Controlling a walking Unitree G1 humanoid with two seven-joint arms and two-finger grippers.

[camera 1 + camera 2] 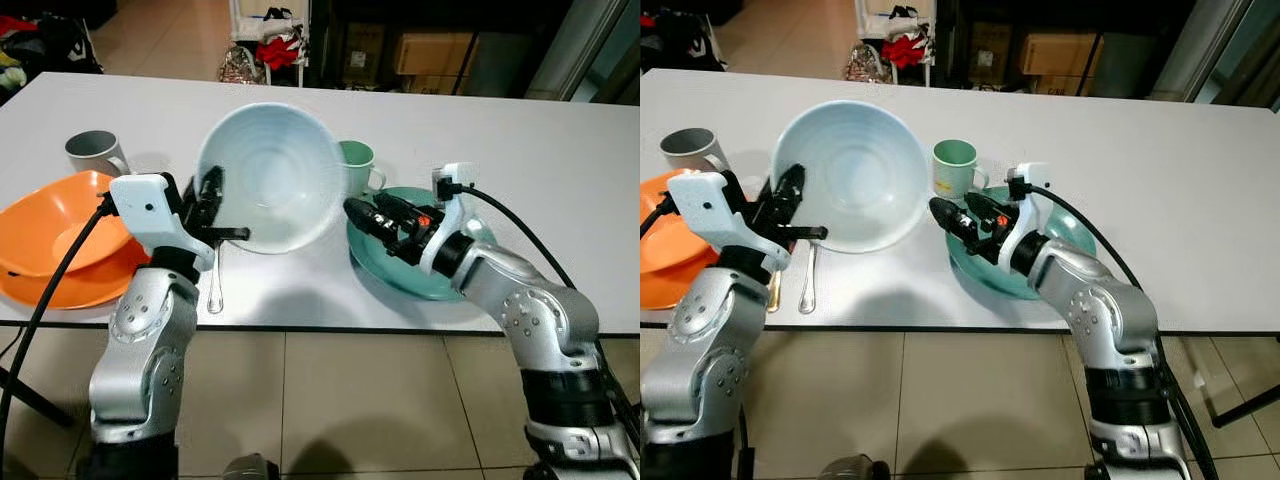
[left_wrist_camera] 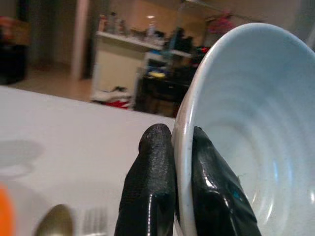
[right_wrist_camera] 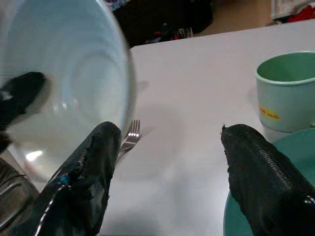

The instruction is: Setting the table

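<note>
Left gripper [image 2: 177, 196] pinches the tilted bowl [image 1: 270, 175] rim; its wrist view reveals a spoon [image 2: 53, 221] beneath. Right gripper [image 3: 167, 182] gapes wide over the white table [image 1: 560, 150]

Supporting on white table [image 1: 560, 150]: orange plate [image 1: 75, 285] with orange bowl [image 1: 50, 220], grey mug [image 1: 95, 152], green mug [image 1: 358, 165], teal plate [image 1: 385, 262], spoon [image 1: 808, 275], fork [image 3: 129, 135].

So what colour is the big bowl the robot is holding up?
The bowl is pale blue-white. It shows best in the left eye view, pinched at its rim by the left gripper.
</note>
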